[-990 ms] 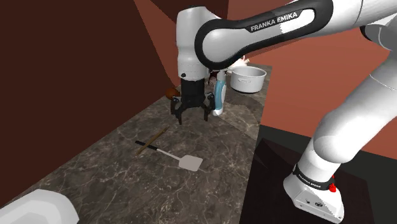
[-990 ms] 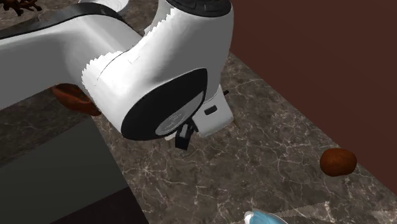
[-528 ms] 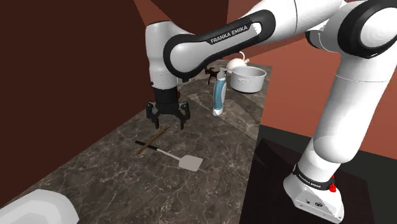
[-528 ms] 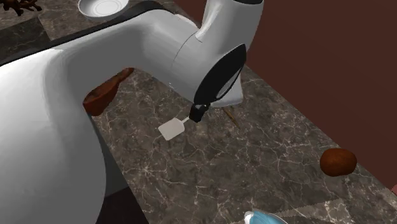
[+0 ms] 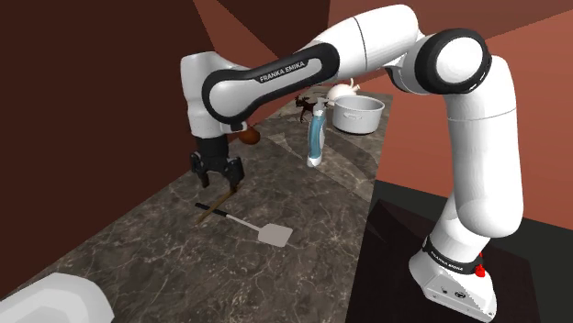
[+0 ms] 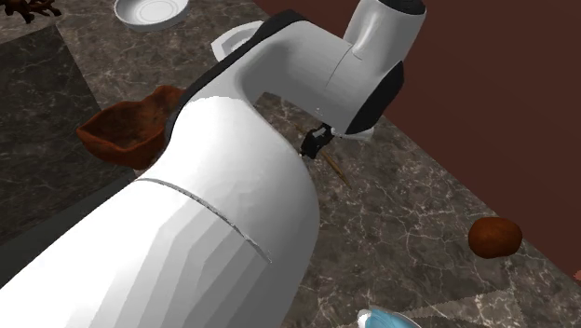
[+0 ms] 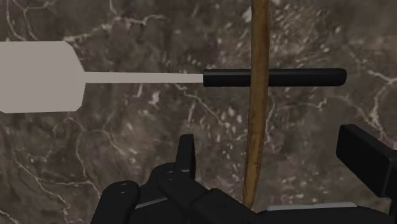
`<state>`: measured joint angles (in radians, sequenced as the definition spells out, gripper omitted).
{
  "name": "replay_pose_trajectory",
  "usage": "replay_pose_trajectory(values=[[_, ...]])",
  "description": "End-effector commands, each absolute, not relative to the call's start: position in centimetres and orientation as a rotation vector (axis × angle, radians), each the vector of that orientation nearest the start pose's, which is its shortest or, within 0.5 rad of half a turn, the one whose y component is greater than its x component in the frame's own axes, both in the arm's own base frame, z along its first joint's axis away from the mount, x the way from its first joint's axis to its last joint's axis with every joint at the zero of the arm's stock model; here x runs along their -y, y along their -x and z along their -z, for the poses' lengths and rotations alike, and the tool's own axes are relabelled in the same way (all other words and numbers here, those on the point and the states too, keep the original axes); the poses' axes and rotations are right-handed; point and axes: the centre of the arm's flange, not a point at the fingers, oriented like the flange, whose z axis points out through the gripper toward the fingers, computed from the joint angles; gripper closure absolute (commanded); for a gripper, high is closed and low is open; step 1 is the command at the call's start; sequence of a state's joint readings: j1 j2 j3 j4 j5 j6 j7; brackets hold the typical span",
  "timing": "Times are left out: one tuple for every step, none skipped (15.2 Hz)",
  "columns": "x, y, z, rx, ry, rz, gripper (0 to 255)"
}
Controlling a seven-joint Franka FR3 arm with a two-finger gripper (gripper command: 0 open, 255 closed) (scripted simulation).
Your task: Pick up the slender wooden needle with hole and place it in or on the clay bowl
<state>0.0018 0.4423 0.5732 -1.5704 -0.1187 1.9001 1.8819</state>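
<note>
My gripper (image 7: 273, 149) hovers open just above the wooden needle (image 7: 257, 114), which lies untouched on the counter between the spread fingers. Its long axis runs square to their closing line, crossing the spatula (image 7: 41, 76) handle; the clay bowl (image 6: 130, 130) sits apart.

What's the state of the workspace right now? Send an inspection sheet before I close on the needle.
Surface: dark marbled counter.
Job's things: wooden needle lies across the black handle of the spatula; reddish-brown bowl sits apart from it.
Clutter: spatula, brown ball, blue-white bottle, grey pot, white bowl.
Grippers: gripper open, low over the needle, a finger on either side, not touching.
Cables: nothing seen.
Surroundings: dark brown walls.
</note>
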Motion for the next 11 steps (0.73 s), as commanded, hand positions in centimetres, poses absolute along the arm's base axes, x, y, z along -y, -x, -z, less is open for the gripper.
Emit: replay_pose_trajectory(values=[[-31.3,-59.0,-40.7,-1.921,2.475,-0.205,0],[-31.3,-59.0,-40.2,-1.921,2.475,-0.205,0],[-31.4,-58.9,-39.7,-1.921,2.475,-0.205,0],[-31.4,-58.9,-39.1,-1.921,2.475,-0.205,0],[-31.5,-58.8,-38.6,-1.921,2.475,-0.205,0],[-31.5,-58.7,-37.8,-1.921,2.475,-0.205,0],[-31.5,-58.7,-37.8,-1.921,2.475,-0.205,0],[-31.5,-58.7,-37.8,-1.921,2.475,-0.205,0],[-31.5,-58.7,-37.8,-1.921,2.475,-0.205,0],[-31.5,-58.7,-37.8,-1.921,2.475,-0.205,0],[-31.5,-58.7,-37.8,-1.921,2.475,-0.205,0]])
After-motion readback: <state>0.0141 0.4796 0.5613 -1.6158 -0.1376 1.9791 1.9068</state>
